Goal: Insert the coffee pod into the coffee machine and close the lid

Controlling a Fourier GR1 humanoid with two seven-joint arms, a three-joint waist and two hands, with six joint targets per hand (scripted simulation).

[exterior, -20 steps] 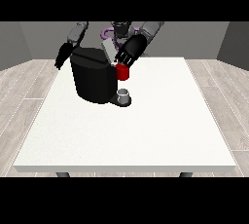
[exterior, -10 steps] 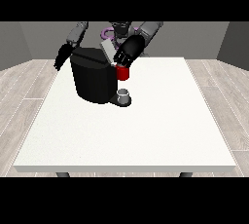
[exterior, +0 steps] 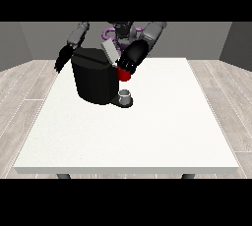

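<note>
The coffee machine stands near the far left corner of the table; the near half and right side lie open. My hand at the view's right sits at a red thing at the machine, beside the raised lid; finger state: cannot tell. A grey thing rests on the machine's base. My hand at the view's left hangs past the far left edge, fingers straight.

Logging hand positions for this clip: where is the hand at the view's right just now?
In the front view, the hand at the view's right is over the table's far side, at the coffee machine's upper right, just above a red thing at the machine.
</note>
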